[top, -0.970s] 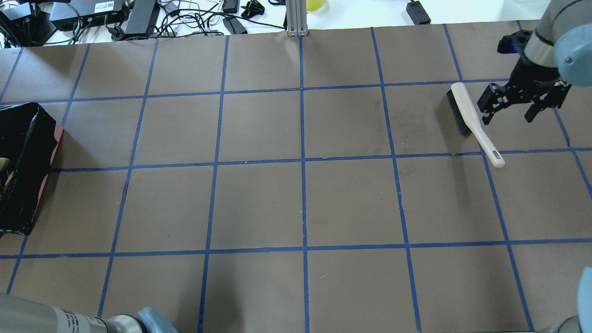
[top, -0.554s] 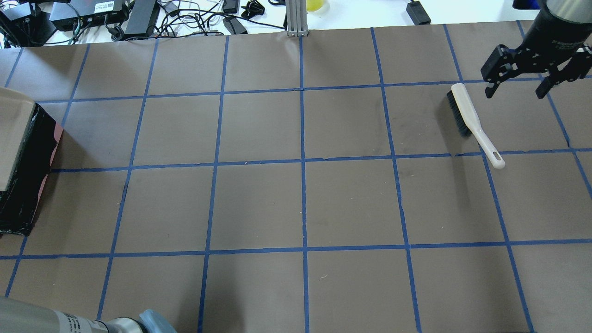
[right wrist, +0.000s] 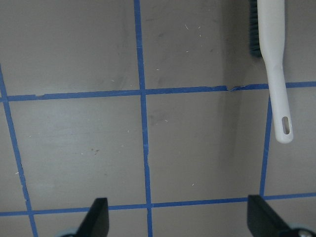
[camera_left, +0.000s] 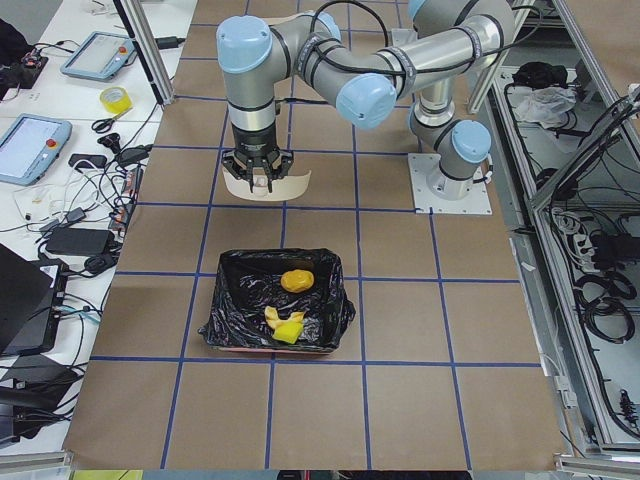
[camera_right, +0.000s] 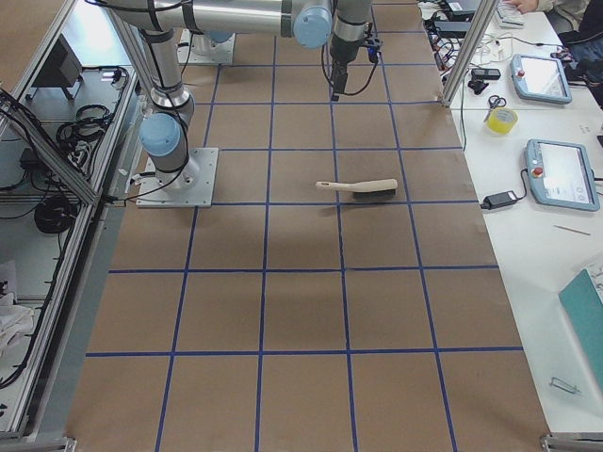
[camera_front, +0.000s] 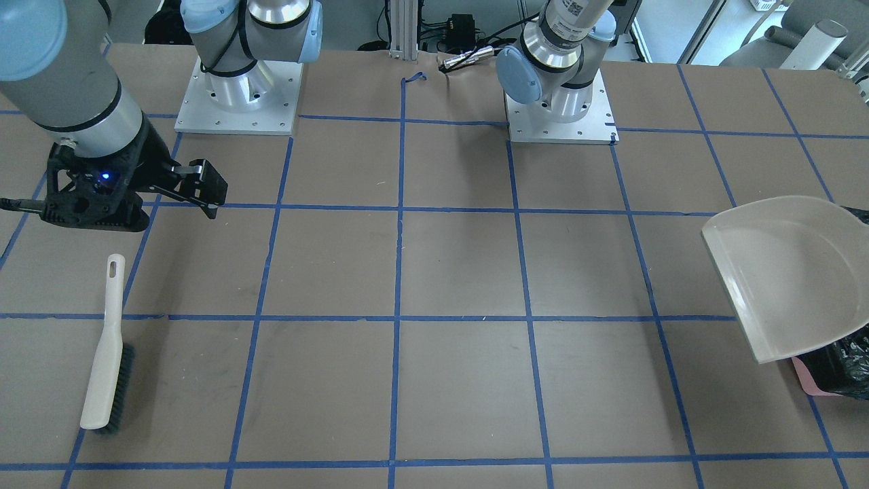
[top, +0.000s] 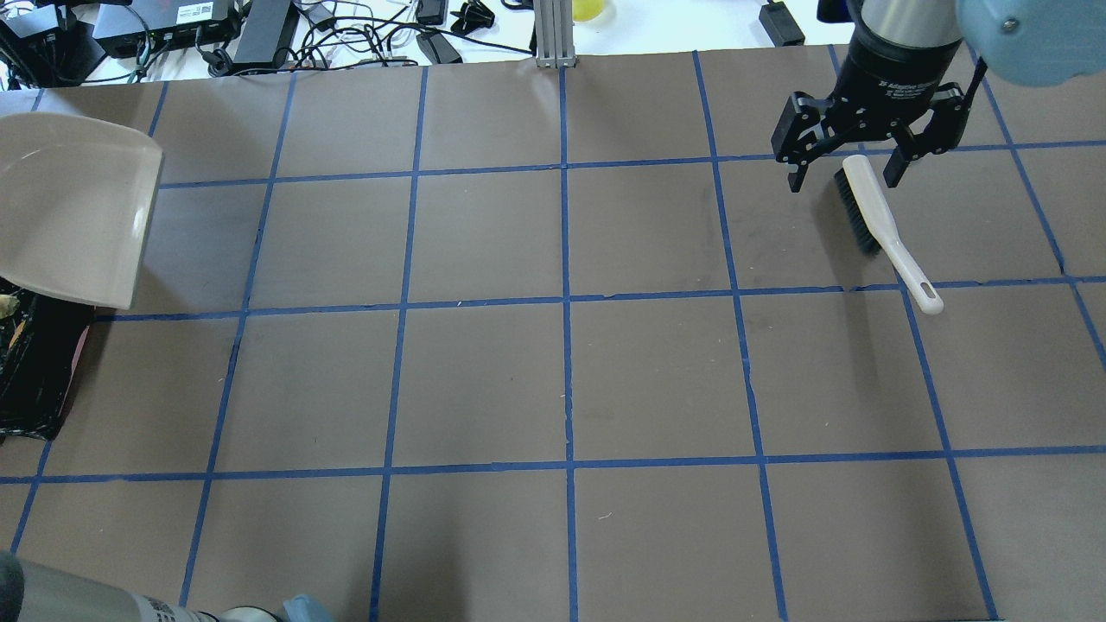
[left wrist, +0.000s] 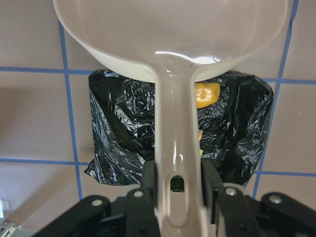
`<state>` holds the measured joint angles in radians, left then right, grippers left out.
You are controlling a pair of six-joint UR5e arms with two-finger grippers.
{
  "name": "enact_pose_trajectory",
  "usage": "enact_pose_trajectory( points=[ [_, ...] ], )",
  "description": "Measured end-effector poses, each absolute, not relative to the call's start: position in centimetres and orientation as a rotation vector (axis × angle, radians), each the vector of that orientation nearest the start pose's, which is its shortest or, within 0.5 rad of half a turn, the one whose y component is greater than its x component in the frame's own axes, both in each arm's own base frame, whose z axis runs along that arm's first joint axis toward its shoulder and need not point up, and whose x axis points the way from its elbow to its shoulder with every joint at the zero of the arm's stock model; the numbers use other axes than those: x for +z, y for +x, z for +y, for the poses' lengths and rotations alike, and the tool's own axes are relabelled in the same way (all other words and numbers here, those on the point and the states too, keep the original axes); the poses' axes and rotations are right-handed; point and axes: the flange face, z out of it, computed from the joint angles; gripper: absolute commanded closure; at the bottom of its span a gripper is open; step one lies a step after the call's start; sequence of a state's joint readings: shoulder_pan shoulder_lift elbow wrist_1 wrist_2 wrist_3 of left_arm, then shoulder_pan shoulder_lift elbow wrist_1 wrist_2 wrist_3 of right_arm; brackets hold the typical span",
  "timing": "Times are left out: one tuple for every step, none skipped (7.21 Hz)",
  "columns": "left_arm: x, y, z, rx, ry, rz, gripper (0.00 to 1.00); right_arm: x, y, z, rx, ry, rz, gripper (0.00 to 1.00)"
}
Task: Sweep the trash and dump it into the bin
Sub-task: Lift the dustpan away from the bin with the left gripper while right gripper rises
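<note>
The bin (camera_left: 225,320), pink with a black bag, sits at the table's left end. The trash lies inside it: a tan-orange lump (camera_left: 297,281), a yellow wedge (camera_left: 290,331) and a pale slice (camera_left: 270,316). My left gripper (left wrist: 177,185) is shut on the handle of the beige dustpan (top: 78,207), which hangs empty beyond the bin (top: 34,371), toward the table's far side. The wrist view shows one yellow piece (left wrist: 206,94) in the bag under the pan. My right gripper (top: 844,180) hovers open beside the handle of the brush (top: 873,216), holding nothing.
The brush (camera_front: 105,367) lies flat on the brown paper with blue tape lines, bristles toward the table's middle. Cables and power bricks (top: 259,34) crowd the far edge behind a metal post (top: 553,34). Tablets and a tape roll (camera_right: 504,120) sit on the side bench.
The dustpan has come into view and swung off the bin toward the far left of the table. My right gripper rose, then moved left from beside the brush handle toward the table's middle.
</note>
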<state>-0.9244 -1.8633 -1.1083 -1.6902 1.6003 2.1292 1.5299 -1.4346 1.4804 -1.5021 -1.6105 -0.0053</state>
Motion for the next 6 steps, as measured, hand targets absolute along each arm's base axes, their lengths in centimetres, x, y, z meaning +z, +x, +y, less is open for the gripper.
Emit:
enact_pose_trajectory(
  points=[
    [53.1, 23.8, -58.2, 0.005, 2.09, 2.321, 1.0, 45.7, 11.0, -54.1, 0.181, 0.054, 3.171, 0.0],
    [51.8, 20.7, -59.5, -0.001, 2.099, 2.353, 1.0, 45.9, 11.2, -53.9, 0.177, 0.06, 3.171, 0.0],
    [50.6, 17.8, -60.6, 0.006, 2.104, 2.383, 1.0, 46.4, 11.3, -53.5, 0.162, 0.076, 3.173, 0.0],
    [49.5, 15.5, -61.2, 0.018, 2.098, 2.413, 1.0, 47.0, 11.4, -52.9, 0.143, 0.087, 3.176, 0.0],
    [48.5, 13.4, -61.8, 0.033, 2.09, 2.44, 1.0, 47.4, 11.4, -52.3, 0.137, 0.091, 3.181, 0.0],
    [47.4, 11.0, -62.5, 0.035, 2.082, 2.468, 1.0, 47.5, 11.4, -52.0, 0.133, 0.094, 3.186, 0.0]
  ],
)
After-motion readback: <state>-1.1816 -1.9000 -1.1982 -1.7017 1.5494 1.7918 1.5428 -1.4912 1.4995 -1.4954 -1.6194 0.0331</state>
